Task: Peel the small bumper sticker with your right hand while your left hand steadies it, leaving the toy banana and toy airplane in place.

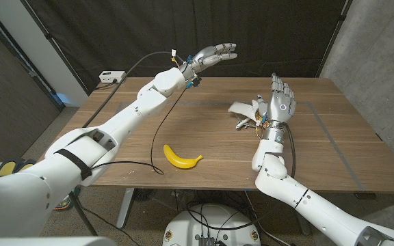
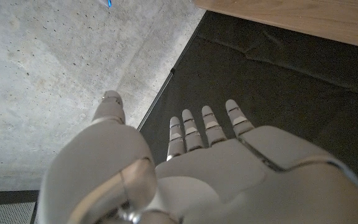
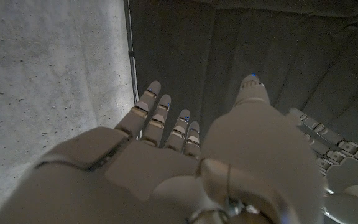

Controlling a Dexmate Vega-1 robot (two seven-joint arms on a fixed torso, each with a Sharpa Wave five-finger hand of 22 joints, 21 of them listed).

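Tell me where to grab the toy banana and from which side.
Grip the toy banana at its thick middle, coming straight down from above. It lies flat on the table, curve open to the far side, with bare wood all round, so fingers can close across its width.

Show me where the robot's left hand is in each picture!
Head view: left hand raised open over the table's far edge.
Left wrist view: close up, fingers toward the black curtain.
Right wrist view: its fingers beside the right hand's thumb.
Shared landmark: the black curtain.
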